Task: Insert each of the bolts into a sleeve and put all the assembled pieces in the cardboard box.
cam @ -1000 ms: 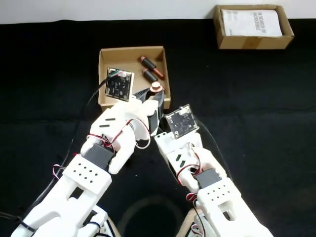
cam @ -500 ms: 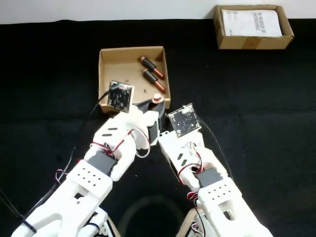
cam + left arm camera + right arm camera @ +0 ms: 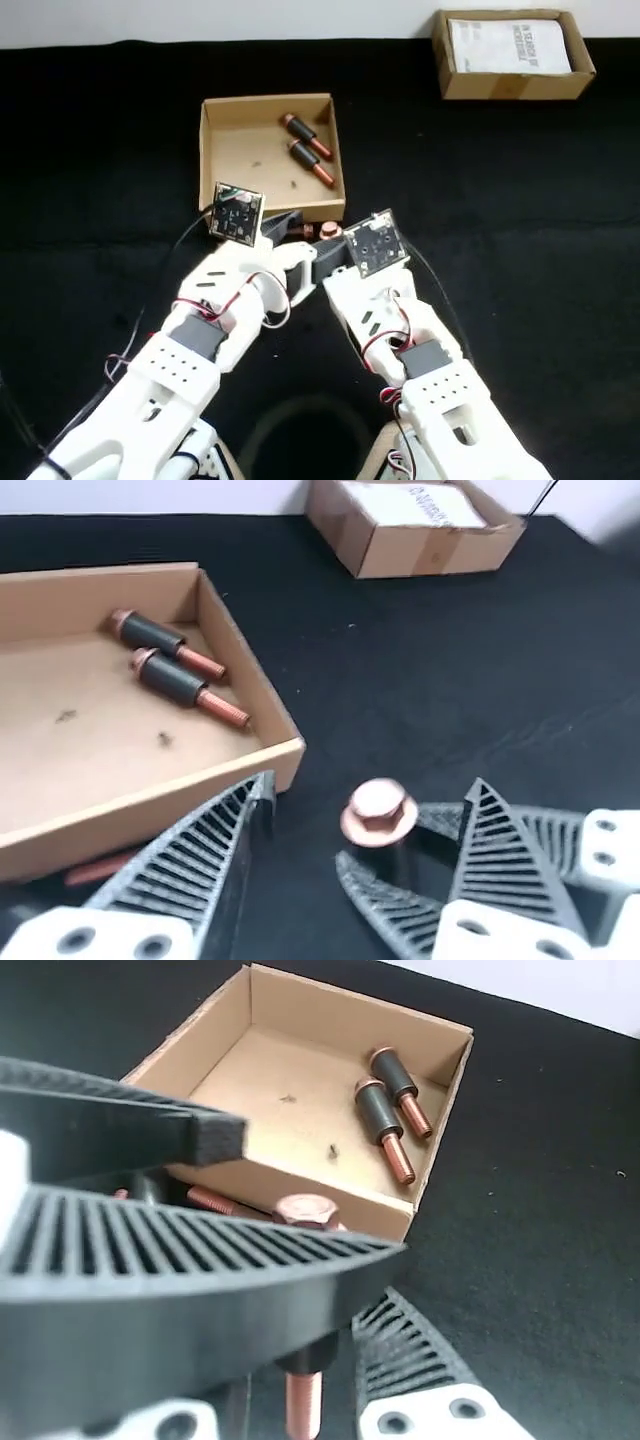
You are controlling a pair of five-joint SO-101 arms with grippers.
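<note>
The cardboard box (image 3: 222,150) (image 3: 240,700) (image 3: 300,1175) holds two bolts pushed into black sleeves (image 3: 305,150) (image 3: 170,670) (image 3: 385,1115). Just outside its near right corner stands a third copper bolt in a sleeve (image 3: 327,232) (image 3: 380,810) (image 3: 305,1208), upright with the head on top. My right gripper (image 3: 328,248) (image 3: 400,858) (image 3: 345,1305) is shut on its sleeve. My left gripper (image 3: 298,226) (image 3: 372,785) is open, with one jaw on either side of that piece and apart from it. A bare bolt (image 3: 100,868) (image 3: 212,1202) lies on the table against the box's near wall.
A second cardboard box (image 3: 512,55) (image 3: 415,525) with white paper in it stands at the far right on the black cloth (image 3: 520,250). The two arms crowd together just in front of the open box.
The third bolt came down into the sleeve in the right gripper and now stands outside the box. The left arm moved down; the right arm barely shifted.
</note>
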